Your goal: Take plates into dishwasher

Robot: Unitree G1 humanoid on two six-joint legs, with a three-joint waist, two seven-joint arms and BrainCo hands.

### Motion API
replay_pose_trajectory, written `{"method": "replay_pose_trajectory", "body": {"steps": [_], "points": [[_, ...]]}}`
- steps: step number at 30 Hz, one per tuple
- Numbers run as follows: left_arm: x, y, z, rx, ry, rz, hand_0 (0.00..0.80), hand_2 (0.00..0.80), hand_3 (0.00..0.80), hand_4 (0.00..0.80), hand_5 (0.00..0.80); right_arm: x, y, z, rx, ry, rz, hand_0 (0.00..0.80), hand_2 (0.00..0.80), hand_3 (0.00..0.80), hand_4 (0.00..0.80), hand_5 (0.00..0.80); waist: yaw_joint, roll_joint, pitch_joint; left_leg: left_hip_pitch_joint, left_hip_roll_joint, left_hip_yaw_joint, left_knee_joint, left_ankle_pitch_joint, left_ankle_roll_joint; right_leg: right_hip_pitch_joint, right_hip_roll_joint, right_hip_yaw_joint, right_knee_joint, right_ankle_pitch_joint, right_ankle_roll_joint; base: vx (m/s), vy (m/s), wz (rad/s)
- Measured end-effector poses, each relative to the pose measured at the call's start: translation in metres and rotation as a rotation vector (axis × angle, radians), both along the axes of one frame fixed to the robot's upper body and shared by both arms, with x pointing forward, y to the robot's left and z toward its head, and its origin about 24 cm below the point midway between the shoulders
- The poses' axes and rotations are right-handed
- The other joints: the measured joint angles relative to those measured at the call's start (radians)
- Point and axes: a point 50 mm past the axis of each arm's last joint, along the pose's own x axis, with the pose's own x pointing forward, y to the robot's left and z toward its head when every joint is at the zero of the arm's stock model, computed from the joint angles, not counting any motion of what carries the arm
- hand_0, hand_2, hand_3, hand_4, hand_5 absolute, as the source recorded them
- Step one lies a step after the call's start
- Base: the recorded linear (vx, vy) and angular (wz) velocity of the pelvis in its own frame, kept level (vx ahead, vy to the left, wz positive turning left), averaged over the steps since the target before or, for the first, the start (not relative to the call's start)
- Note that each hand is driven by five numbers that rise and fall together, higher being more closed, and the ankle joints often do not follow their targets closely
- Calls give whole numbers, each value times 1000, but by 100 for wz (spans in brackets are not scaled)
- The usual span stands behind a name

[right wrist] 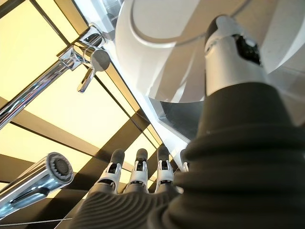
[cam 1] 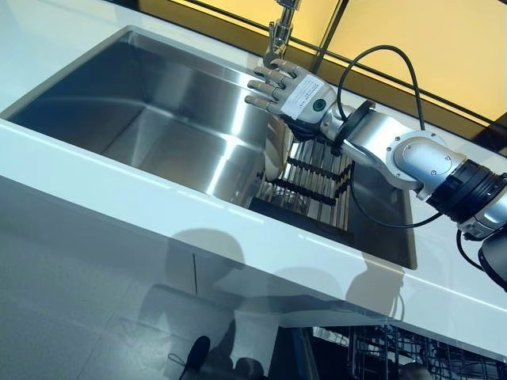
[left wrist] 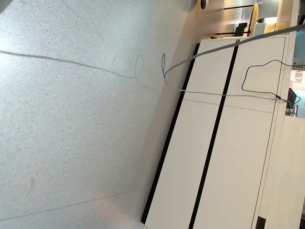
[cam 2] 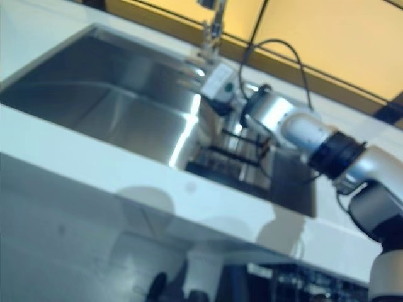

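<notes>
Nearest us, the white counter [cam 1: 119,170]; at 1 o'clock our right hand [cam 1: 277,83] hovers, fingers straight, over racked plates [right wrist: 162,43]—stiff, slippery, breakable; we judge the rim the best hold.

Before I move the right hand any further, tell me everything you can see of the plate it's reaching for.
The plate is plain white and glossy, like glazed ceramic, with a raised ring on the face shown in the right wrist view. It stands on edge in the dark wire rack at the right end of the steel sink, below the tap. The right hand is above it, fingers straight; its thumb lies across the plate's face, though contact is unclear. Its lower edge is hidden.
</notes>
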Motion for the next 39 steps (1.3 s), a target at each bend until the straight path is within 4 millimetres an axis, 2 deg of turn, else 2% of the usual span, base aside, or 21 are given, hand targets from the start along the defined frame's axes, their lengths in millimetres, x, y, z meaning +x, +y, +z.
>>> {"method": "replay_pose_trajectory", "body": {"steps": [9, 10, 11, 12, 23, 39], "points": [[1, 2, 1, 1, -4, 4, 0, 0, 0, 0, 0, 3, 4, -8, -34, 44, -30, 0, 0, 0, 0, 0, 2, -1, 8, -26, -1, -4, 4, 5, 3, -18, 0, -16, 0, 0, 0, -14, 11, 3], [1, 2, 1, 1, -5, 4, 0, 0, 0, 0, 0, 4, 5, -9, -38, 53, -36, 63, 63, 63, 63, 63, 2, 0, 9, -29, -1, -4, 4, 5, 2, -22, 0, -16, 0, 0, 0, -36, 18, 0], [2, 2, 1, 0, -7, 3, 0, 0, 0, 0, 0, 5, 6, -10, -46, 66, -49, 637, 637, 637, 637, 637, 4, 1, 13, -30, -1, -4, 4, 5, 3, -22, 0, -16, 0, 0, 1, -32, 11, -1], [2, 2, 2, 0, -10, 2, 0, 0, 0, 0, 0, 5, 6, -11, -53, 71, -59, 800, 800, 800, 800, 800, 5, 1, 18, -29, -1, -4, 5, 5, 2, -22, 0, -16, 0, -1, 1, 0, 0, 0], [5, 2, 3, -1, -18, 0, 0, 0, 0, 0, 0, 20, -6, -25, -161, 132, -240, 800, 800, 800, 800, 800, 23, 0, 35, -29, 2, -3, 5, 7, 1, -23, 1, -17, 0, 0, 1, 0, 0, 0], [7, 2, 4, -1, -23, 0, 0, 0, 0, 0, 0, 23, -8, -31, -190, 153, -246, 800, 800, 800, 800, 800, 21, -1, 35, 2, 8, 5, 5, 6, 0, 7, 2, -16, 0, 2, -2, 0, 0, 0]]}}
